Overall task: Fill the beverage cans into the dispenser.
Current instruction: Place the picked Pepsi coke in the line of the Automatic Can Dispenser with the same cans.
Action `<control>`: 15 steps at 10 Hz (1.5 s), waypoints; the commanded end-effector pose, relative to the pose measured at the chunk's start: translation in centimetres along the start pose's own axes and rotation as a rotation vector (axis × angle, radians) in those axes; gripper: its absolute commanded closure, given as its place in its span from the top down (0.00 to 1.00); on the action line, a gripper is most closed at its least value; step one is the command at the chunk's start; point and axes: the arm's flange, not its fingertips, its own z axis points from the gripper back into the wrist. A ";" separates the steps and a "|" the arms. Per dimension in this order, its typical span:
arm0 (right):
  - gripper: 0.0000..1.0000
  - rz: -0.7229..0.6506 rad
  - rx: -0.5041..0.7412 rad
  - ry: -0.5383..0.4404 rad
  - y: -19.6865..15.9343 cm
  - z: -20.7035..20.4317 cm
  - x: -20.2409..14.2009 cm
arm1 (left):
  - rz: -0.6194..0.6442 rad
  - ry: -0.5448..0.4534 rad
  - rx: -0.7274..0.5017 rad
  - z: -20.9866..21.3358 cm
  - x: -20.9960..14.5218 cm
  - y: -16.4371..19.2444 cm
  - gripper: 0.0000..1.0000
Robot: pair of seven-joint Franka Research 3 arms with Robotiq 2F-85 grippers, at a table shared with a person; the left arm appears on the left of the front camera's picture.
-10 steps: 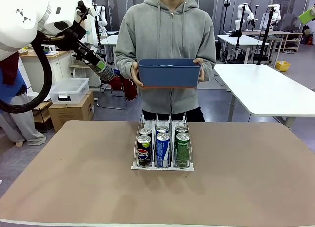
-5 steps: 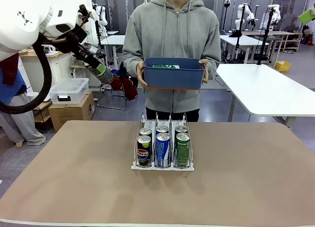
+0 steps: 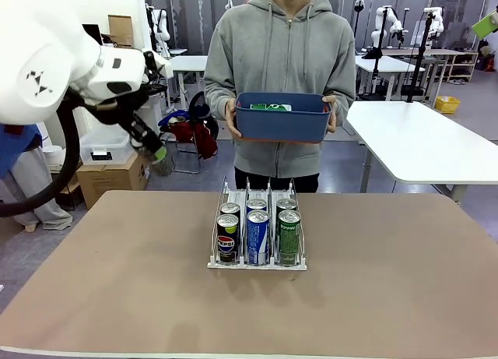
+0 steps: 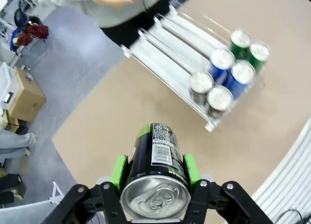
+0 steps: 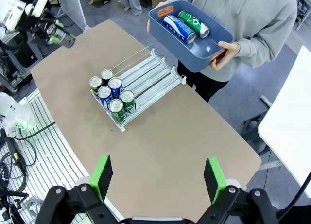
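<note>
The left tool (image 4: 154, 162) is clamped on a black can (image 4: 156, 146) with green trim. Its green pads (image 4: 119, 169) press against the can's two sides, and the silver top faces the camera at the bottom centre of the left wrist view. In the front view this tool sits in the upper left of the frame, raised off the worktop (image 3: 117, 289) and well apart from the dispenser (image 3: 257, 265), which stands at the centre of the frame. Each of the dispenser's three lanes carries two cans at its near end: a black Pepsi can (image 3: 227, 239) in the lane at picture left, a blue-and-white can (image 3: 257, 236) in the middle lane and a green can (image 3: 289, 236) in the lane at picture right. Each has a second can of like colour touching it just behind. Beyond the worktop, at the upper centre, a person holds a dark blue tub (image 3: 282, 127) with one hand (image 3: 231, 119) on each end. The right wrist view, looking down from above, shows a loose blue can (image 5: 179, 28) and a loose green can (image 5: 194, 24) lying side by side in the tub. The right tool (image 5: 158, 178) stands wide, its green pads far apart at the bottom of its own view with nothing between them, high above the worktop.
</note>
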 end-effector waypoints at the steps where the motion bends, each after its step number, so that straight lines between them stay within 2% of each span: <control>1: 1.00 0.002 0.001 -0.001 0.0 0.0 0.0 | -0.036 0.063 -0.027 0.5 -1.3 -2.7 0.58; 2: 1.00 0.002 0.001 -0.001 0.0 0.0 0.0 | -0.099 0.072 -0.014 0.6 -2.1 -4.1 0.58; 4: 1.00 0.002 0.001 -0.001 0.0 0.0 0.0 | -0.141 0.092 -0.039 0.4 -2.0 -4.1 0.58; 5: 1.00 0.002 0.001 -0.001 0.0 0.0 0.0 | -0.084 0.090 -0.044 -0.1 -2.2 -4.4 0.58; 9: 1.00 0.002 0.001 -0.001 0.0 0.0 0.0 | -0.097 0.104 -0.053 -0.2 -2.4 -4.5 0.58; 11: 1.00 0.002 0.001 -0.001 0.0 0.0 0.0 | 0.029 0.085 -0.099 -1.5 -1.8 -6.8 0.58; 15: 1.00 0.002 0.001 -0.001 0.0 0.0 0.0 | 0.018 -0.005 -0.204 -3.6 -3.0 -10.8 0.58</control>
